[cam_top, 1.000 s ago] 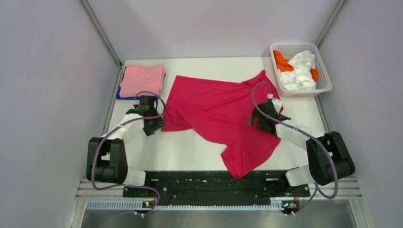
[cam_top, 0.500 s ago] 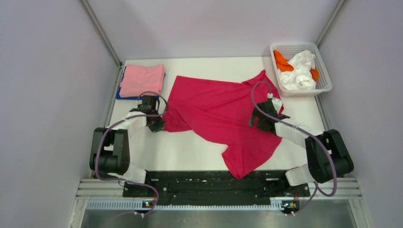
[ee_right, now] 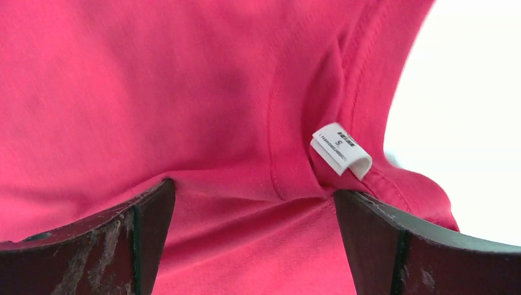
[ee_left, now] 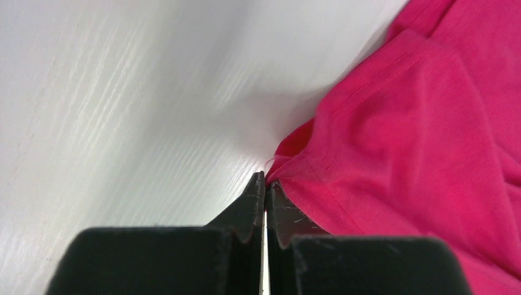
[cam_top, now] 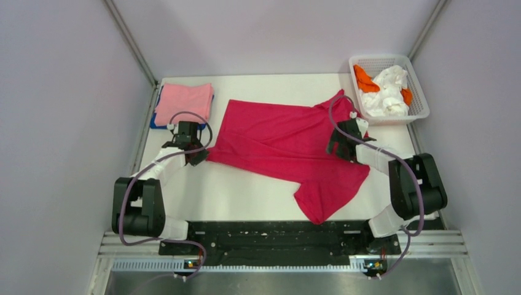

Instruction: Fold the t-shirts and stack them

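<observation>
Filling the middle of the top view, the white table [cam_top: 246, 190] carries everything. The largest thing on it is the crimson t-shirt [cam_top: 282, 138], spread almost flat across the middle. One sleeve points to the far right corner, and its lower end reaches toward the near edge of the table, right of the centre.

At the far left corner lies the pink t-shirt [cam_top: 184, 101], folded to a neat rectangle. It rests on the blue t-shirt [cam_top: 154, 122], of which only a narrow edge shows at the left side. This stack is near the crimson shirt but does not touch it.

At the far right corner stands a white basket [cam_top: 419, 98] with crumpled white cloths [cam_top: 387, 92] and an orange cloth [cam_top: 364, 80] inside.

The left hand [cam_top: 200, 158] is at the left corner of the crimson shirt. In the left wrist view its two fingers are pressed together and pinch the hem at their tips, low over the table.

The right hand [cam_top: 341, 149] is over the right part of the shirt, near the collar. In the right wrist view its fingers [ee_right: 123, 239] stand wide apart, with red cloth between and under them, and they hold nothing.

The smallest thing is a white size label [ee_right: 341, 149], sewn at a seam just beside the right finger and marked with an S.
</observation>
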You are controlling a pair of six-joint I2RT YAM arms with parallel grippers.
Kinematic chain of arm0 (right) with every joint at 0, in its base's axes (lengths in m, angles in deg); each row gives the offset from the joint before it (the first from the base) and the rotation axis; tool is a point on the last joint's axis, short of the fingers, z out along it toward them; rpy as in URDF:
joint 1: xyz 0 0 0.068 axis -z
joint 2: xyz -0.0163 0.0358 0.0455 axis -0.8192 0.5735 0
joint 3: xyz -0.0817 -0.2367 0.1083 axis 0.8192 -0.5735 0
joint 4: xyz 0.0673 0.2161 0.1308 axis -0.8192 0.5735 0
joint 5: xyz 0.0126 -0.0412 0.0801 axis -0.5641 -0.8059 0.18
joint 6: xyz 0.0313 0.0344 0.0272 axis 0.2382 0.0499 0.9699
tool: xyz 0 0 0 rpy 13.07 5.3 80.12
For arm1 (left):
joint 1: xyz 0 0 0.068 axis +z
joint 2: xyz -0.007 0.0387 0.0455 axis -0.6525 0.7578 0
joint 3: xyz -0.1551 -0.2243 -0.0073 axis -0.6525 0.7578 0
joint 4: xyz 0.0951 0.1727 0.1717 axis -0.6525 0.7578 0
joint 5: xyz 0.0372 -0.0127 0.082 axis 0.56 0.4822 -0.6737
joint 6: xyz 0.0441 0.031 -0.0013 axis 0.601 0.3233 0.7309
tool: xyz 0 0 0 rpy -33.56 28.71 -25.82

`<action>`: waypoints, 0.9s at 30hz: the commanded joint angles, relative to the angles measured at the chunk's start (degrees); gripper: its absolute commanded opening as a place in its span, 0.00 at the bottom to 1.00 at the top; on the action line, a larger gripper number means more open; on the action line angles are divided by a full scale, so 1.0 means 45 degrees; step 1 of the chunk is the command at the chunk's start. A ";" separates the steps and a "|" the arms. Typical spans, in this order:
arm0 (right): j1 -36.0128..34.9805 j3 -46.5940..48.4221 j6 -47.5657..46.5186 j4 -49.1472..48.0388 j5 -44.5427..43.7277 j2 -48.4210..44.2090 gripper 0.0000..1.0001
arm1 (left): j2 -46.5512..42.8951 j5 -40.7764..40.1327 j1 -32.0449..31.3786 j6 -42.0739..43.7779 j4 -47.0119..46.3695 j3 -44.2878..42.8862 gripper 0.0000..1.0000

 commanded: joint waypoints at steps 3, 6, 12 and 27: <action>0.0252 0.2535 -0.1777 -0.0842 0.0787 0.2490 0.99 | 0.0125 -0.0385 0.0056 0.0131 -0.1144 0.0027 0.00; 0.0267 0.3889 -0.2187 -0.0408 0.0853 0.3309 0.99 | 0.0113 -0.0111 0.0056 0.0025 -0.1069 0.0086 0.00; 0.0218 0.3619 -0.1993 -0.0024 0.1249 0.1750 0.99 | -0.0209 0.1083 0.0056 -0.0317 -0.1064 0.0740 0.00; -0.0624 -0.1624 0.0337 0.2800 0.1885 -0.6449 0.99 | -0.1251 0.0657 0.0076 -0.0760 -0.0617 0.0835 0.56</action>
